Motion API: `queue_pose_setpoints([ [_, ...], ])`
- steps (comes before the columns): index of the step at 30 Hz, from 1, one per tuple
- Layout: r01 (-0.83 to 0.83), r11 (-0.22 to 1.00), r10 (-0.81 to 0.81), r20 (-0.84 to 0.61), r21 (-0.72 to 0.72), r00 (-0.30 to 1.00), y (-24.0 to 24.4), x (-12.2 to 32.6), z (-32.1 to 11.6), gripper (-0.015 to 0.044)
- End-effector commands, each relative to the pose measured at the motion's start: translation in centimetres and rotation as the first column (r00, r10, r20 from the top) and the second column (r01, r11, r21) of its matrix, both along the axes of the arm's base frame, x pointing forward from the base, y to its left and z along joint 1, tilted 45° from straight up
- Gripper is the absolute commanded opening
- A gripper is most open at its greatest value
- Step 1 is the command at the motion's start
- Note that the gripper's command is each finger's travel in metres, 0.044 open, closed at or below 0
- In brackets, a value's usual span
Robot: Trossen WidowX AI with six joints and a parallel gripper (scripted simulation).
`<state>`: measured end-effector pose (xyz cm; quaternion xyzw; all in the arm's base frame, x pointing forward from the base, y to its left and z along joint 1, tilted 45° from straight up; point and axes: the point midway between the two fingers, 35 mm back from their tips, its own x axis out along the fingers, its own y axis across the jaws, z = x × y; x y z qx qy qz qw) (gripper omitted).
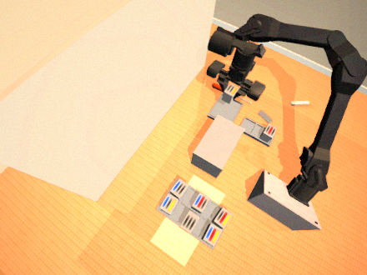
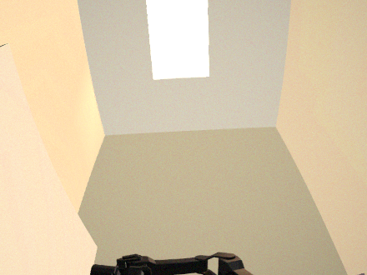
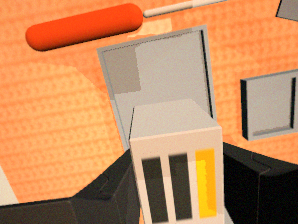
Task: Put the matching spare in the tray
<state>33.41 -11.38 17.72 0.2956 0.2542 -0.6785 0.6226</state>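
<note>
While the gripper (image 3: 176, 175) clamps the spare block (image 3: 176, 162) with two dark bars and one yellow, held over the grey tray (image 3: 159, 70), lower it square inside the rim before letting go, though the height above looks hard to judge.

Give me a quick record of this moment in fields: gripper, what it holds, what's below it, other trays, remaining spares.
gripper: gripper shut on a block
held block: block with two dark stripes and one yellow stripe, held between the dark fingers
below: grey tray, directly under the block
other tray: second tray holding a red-and-dark striped block
spares: six striped blocks in the rack
nearby: orange-handled tool lying beyond the tray
</note>
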Motion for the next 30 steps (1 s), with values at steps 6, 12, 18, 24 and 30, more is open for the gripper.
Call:
queue_pose_setpoints([
  [6, -0.005, 1.000, 0.005, -0.008, -0.005, 1.000, -0.5, -0.1, -0.6, 0.0000],
  [12, -0.005, 1.000, 0.005, -0.008, -0.005, 1.000, -0.8, -0.1, -0.9, 0.0000],
  [18, -0.005, 1.000, 0.005, -0.007, -0.005, 1.000, -1.1, -0.2, -1.2, 0.0000],
  [24, -0.005, 1.000, 0.005, -0.007, -0.005, 1.000, -1.4, -0.2, -1.5, 0.0000],
  [30, -0.005, 1.000, 0.005, -0.007, -0.006, 1.000, -1.7, -0.2, -1.8, 0.0000],
])
